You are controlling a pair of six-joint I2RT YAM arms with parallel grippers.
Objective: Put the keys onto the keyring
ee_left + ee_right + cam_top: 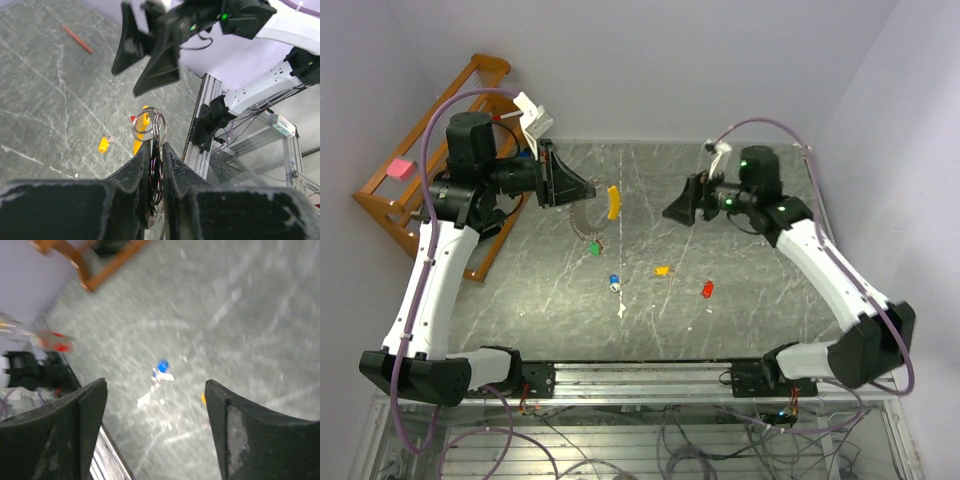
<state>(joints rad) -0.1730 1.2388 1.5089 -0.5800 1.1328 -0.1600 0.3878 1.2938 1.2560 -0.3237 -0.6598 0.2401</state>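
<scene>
Nearest the arm bases, on the grey table, a white scrap lies with the blue key just beyond it. The red key sits to the right and the orange-yellow key between them, a little farther off. All three are loose and well apart from one another, so each can be picked up singly.

Farther back, the green key lies right at the lower end of the keyring. Whether it is already threaded on cannot be told.

The left gripper is pinched nearly shut on the keyring, with the wire loops standing up between its fingers. The yellow banana charm is just to the right. Gripped this way the ring is presented steady and facing the other arm, probably so a key can be fed onto it.

The right gripper hovers opposite, above the table, with its jaws spread wide and nothing between them. Its blurred wrist view looks down on the blue key, likely the next to be fetched.

At the far left a wooden rack leans on the wall, and the left wrist view shows a red pencil on the table.
</scene>
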